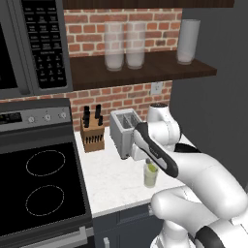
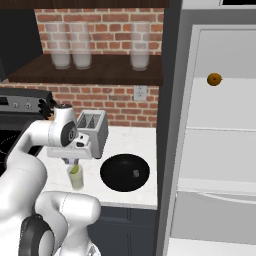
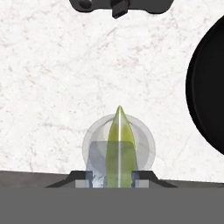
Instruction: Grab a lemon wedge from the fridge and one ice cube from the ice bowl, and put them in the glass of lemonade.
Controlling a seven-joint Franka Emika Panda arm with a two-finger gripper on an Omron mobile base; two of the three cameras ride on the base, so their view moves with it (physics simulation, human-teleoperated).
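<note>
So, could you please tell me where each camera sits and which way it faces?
Left base view: behind the arm's left, facing stove, toaster and glass of lemonade; white arm lower right.
Right base view: behind its right, facing ice bowl and open fridge; arm lower left.
Hand view: looks straight down the pincer, ice cube over the glass.
All three share the glass.

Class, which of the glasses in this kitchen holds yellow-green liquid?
The small clear tumbler on the counter, beside the toaster. The taller frosted glasses on the shelf look pale and colourless.
</note>
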